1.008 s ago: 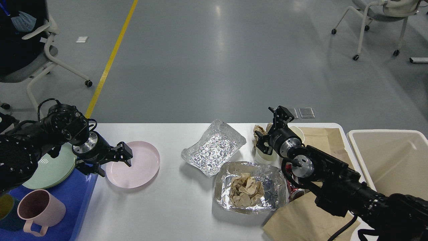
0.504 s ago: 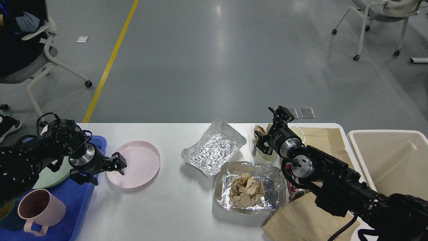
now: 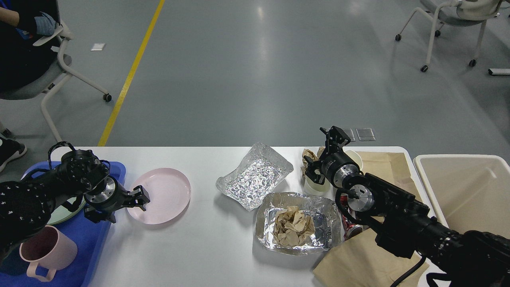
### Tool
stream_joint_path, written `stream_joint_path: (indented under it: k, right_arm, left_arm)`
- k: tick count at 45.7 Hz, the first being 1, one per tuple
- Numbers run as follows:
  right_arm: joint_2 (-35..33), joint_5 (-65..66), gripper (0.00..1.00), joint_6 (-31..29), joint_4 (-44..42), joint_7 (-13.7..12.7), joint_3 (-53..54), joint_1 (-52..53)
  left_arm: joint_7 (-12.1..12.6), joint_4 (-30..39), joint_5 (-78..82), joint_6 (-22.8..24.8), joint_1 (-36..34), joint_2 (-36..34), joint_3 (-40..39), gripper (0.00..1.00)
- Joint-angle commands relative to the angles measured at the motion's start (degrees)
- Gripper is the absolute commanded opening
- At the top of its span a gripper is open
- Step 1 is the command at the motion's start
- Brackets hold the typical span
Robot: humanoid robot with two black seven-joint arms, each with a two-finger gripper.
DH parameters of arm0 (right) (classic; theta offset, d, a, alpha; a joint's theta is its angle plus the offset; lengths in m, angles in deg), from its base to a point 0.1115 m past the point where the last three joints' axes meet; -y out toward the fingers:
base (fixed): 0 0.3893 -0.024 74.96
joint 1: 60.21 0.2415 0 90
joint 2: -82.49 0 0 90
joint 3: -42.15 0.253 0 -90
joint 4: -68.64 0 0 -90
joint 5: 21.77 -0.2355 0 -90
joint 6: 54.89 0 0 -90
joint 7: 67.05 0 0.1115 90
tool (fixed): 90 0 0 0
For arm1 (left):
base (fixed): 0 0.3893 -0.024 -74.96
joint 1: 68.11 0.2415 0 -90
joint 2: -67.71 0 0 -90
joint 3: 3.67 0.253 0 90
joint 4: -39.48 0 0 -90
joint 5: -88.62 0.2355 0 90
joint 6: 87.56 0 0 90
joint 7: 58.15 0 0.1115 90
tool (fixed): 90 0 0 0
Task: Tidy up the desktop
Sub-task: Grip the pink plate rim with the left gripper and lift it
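No readable text, label, brand or number anywhere. Red can (image 3: pixel 352 230) at 4 o'clock, mostly hidden behind the right arm, printed with marks too small and blurred to make out.

You're looking at the worktop (image 3: pixel 215 239), a broad white slab, matte and smooth, lying flat and level across the near half of the scene. Its far edge runs straight left to right, and you can see a rounded corner at the far right.
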Motion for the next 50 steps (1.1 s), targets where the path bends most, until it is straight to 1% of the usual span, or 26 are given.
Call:
stream_joint_path:
  k: [1, 10, 14, 17, 23, 25, 29, 34, 39, 41, 44, 46, 50]
  right_arm:
    - [0.0, 0.0, 1.0, 0.0, 0.0, 0.0, 0.0, 0.0]
    - [0.0, 0.0, 1.0, 0.0, 0.0, 0.0, 0.0, 0.0]
    - [0.0, 0.0, 1.0, 0.0, 0.0, 0.0, 0.0, 0.0]
    - [0.0, 0.0, 1.0, 0.0, 0.0, 0.0, 0.0, 0.0]
    - [0.0, 0.0, 1.0, 0.0, 0.0, 0.0, 0.0, 0.0]
    - [0.0, 0.0, 1.0, 0.0, 0.0, 0.0, 0.0, 0.0]
    - [0.0, 0.0, 1.0, 0.0, 0.0, 0.0, 0.0, 0.0]
    - [0.0, 0.0, 1.0, 0.0, 0.0, 0.0, 0.0, 0.0]
    - [0.0, 0.0, 1.0, 0.0, 0.0, 0.0, 0.0, 0.0]
    - [0.0, 0.0, 1.0, 0.0, 0.0, 0.0, 0.0, 0.0]
    - [0.0, 0.0, 1.0, 0.0, 0.0, 0.0, 0.0, 0.0]
    - [0.0, 0.0, 1.0, 0.0, 0.0, 0.0, 0.0, 0.0]
    - [0.0, 0.0, 1.0, 0.0, 0.0, 0.0, 0.0, 0.0]
  left_arm:
    - [1.47, 0.03, 0.03, -1.66, 0.77, -0.04, -2.86, 0.81]
    - [1.47, 0.03, 0.03, -2.02, 0.69, 0.05, -3.12, 0.8]
    - [1.39, 0.03, 0.03, -1.75, 0.69, 0.14, -3.21, 0.76]
    - [1.47, 0.03, 0.03, -1.14, 0.69, 0.14, -3.21, 0.69]
    - [1.39, 0.03, 0.12, 0.7, 0.69, 0.14, -3.21, 0.49]
    - [1.47, 0.03, 0.03, 1.32, 0.69, 0.14, -3.21, 0.45]
    - [1.39, 0.03, 0.12, 1.94, 0.69, 0.14, -3.21, 0.39]
    - [1.47, 0.03, 0.12, 3.25, 0.6, 0.14, -3.21, 0.26]
    - [1.47, 0.03, 0.12, 5.27, 0.6, 0.22, -3.65, 0.21]
    - [1.56, 0.03, 0.12, 6.5, 0.6, 0.23, -3.65, 0.14]
    - [1.56, 0.03, 0.2, 9.66, 0.6, 0.31, -3.56, 0.0]
    - [1.47, -0.06, 0.12, 11.16, 0.42, 0.4, -3.56, 0.0]
    - [1.47, -0.06, 0.12, 11.34, 0.25, 0.49, -3.56, 0.0]
